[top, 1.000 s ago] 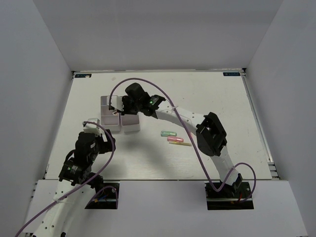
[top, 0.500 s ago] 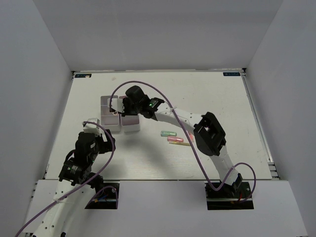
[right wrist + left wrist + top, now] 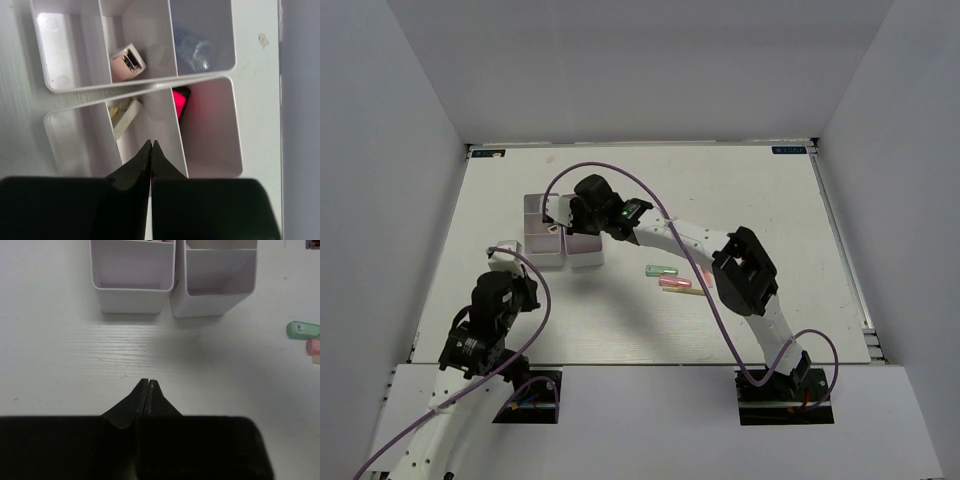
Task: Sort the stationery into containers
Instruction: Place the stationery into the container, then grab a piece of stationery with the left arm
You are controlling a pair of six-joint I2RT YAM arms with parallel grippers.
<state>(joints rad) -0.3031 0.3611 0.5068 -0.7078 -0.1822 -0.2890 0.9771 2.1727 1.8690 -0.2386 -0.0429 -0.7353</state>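
The containers (image 3: 563, 245) are a block of white bins at the table's left middle. My right gripper (image 3: 562, 222) hovers over them, shut and empty, its tips (image 3: 151, 144) above a middle compartment. Below it, the compartments hold a pink-capped highlighter (image 3: 180, 100), a small white eraser (image 3: 127, 59), a pale yellow piece (image 3: 123, 118) and clear clips (image 3: 197, 50). My left gripper (image 3: 149, 381) is shut on nothing, well above the bare table just in front of the two nearest bins (image 3: 132, 295). Loose stationery lies to the right: a green piece (image 3: 661, 271), a pink piece (image 3: 675, 283) and a thin yellow one (image 3: 687, 292).
The green piece (image 3: 302, 330) and pink piece (image 3: 314, 346) show at the right edge of the left wrist view. The right arm's purple cable (image 3: 620, 175) loops above the bins. White walls enclose the table on three sides.
Both grippers have closed their jaws. The right gripper shifted slightly left over the bins. The left arm stayed in place.
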